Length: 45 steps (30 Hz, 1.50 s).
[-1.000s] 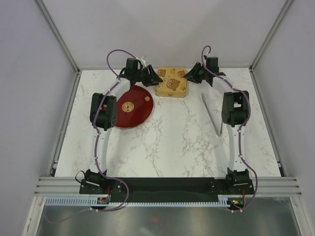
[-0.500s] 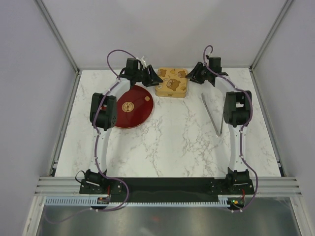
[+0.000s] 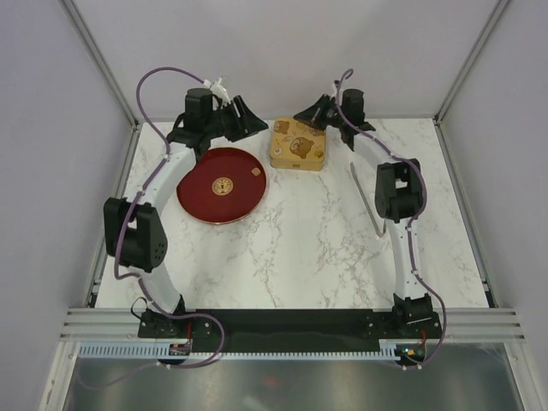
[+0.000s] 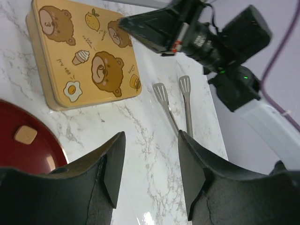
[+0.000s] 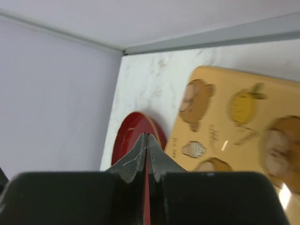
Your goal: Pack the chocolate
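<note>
One small light-brown squarish chocolate (image 3: 254, 172) lies on the right part of the red dish (image 3: 205, 201); it also shows in the left wrist view (image 4: 25, 134) on the dish (image 4: 28, 161). The gold bear tin (image 3: 298, 144) sits closed to the dish's right, and shows in the left wrist view (image 4: 84, 51) and the right wrist view (image 5: 234, 117). My left gripper (image 3: 259, 125) (image 4: 151, 133) is open and empty, raised behind the dish. My right gripper (image 3: 300, 116) (image 5: 146, 135) is shut and empty, above the tin's far edge.
Metal tongs (image 3: 368, 199) lie on the marble table (image 3: 308, 248) right of the tin, also in the left wrist view (image 4: 176, 101). The dish has a round gold emblem (image 3: 224, 184). Back and side walls stand close around the table.
The left arm's elbow has swung out to the left and its gripper has risen and drawn back left. The right gripper has moved left, over the tin's far edge.
</note>
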### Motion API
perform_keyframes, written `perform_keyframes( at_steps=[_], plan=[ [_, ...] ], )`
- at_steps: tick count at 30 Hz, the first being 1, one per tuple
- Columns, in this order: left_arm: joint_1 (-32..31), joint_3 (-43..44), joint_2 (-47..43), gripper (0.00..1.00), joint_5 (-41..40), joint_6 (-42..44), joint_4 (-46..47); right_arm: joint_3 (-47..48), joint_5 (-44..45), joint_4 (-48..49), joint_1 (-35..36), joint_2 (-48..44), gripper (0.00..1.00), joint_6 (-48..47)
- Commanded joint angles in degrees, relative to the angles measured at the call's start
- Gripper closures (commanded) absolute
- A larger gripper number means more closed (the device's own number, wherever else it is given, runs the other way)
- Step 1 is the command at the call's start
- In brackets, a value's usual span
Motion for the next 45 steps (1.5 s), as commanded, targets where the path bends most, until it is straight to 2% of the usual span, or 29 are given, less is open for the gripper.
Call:
perform_keyframes(
  at_steps=[1, 7, 11, 17, 19, 24, 27, 28, 29, 31, 32, 35, 36, 41, 45],
  plan=[
    [-0.1, -8.1, -7.0, 0.43, -4.7, -0.8, 1.0, 3.7, -7.2, 10.9, 5.4, 7.0, 0.94, 10.5],
    [-0.7, -18.9, -14.8, 0.43, -4.6, -2.4, 2.3, 4.8, -4.5, 10.1, 7.2, 11.7, 0.94, 10.4],
    [-1.8, -23.3, -18.5, 0.43, -3.7, -1.8, 2.2, 7.8, -4.7, 3.3, 7.2, 14.6, 0.92, 8.0],
    [-2.2, -25.6, -24.5, 0.42, -3.8, -1.8, 2.2, 5.3, -7.7, 5.4, 7.2, 8.2, 0.90, 7.4],
    [-2.2, -25.0, -26.5, 0.41, -4.3, -0.4, -0.5, 4.5, -8.7, 6.9, 7.2, 5.5, 0.89, 7.7],
    [-2.2, -24.4, -32.3, 0.40, -2.5, 1.1, -4.2, -0.9, -7.0, 3.3, 7.2, -9.0, 0.84, 2.7],
    [-2.2, -26.9, -36.3, 0.39, -1.9, 1.0, -4.7, -8.5, -4.3, -2.1, 7.2, -19.8, 0.69, 0.2],
    [-2.3, -27.9, -39.4, 0.38, -1.7, 1.0, -4.8, -14.6, -3.5, -3.2, 7.2, -23.1, 0.64, -1.7],
    [-2.3, -29.8, -40.9, 0.38, -0.8, 1.1, -4.9, -18.1, -2.7, -4.9, 7.2, -30.1, 0.50, -3.2],
    [-2.5, -31.4, -43.6, 0.35, 0.5, 1.4, -6.5, -28.3, 2.0, -7.6, 7.4, -37.6, 0.26, -8.5],
    [-2.7, -32.4, -45.8, 0.34, 1.8, 2.2, -7.5, -30.9, 4.1, -12.9, 7.4, -44.5, 0.02, -10.7],
    [-3.6, -34.8, -50.4, 0.18, 3.4, 4.0, -10.8, -38.1, 12.1, -24.6, 7.6, -56.2, 0.02, -19.1],
    [-3.8, -35.4, -51.6, 0.00, 3.6, 4.5, -11.5, -39.8, 13.8, -26.8, 7.7, -59.0, 0.02, -20.6],
    [-5.1, -39.4, -57.7, 0.00, 3.4, 5.6, -14.3, -51.7, 20.3, -36.2, 7.8, -76.6, 0.02, -26.5],
    [-5.5, -42.3, -62.8, 0.00, 2.3, 4.9, -14.3, -56.8, 20.8, -37.8, 7.8, -83.6, 0.02, -26.5]
  ],
)
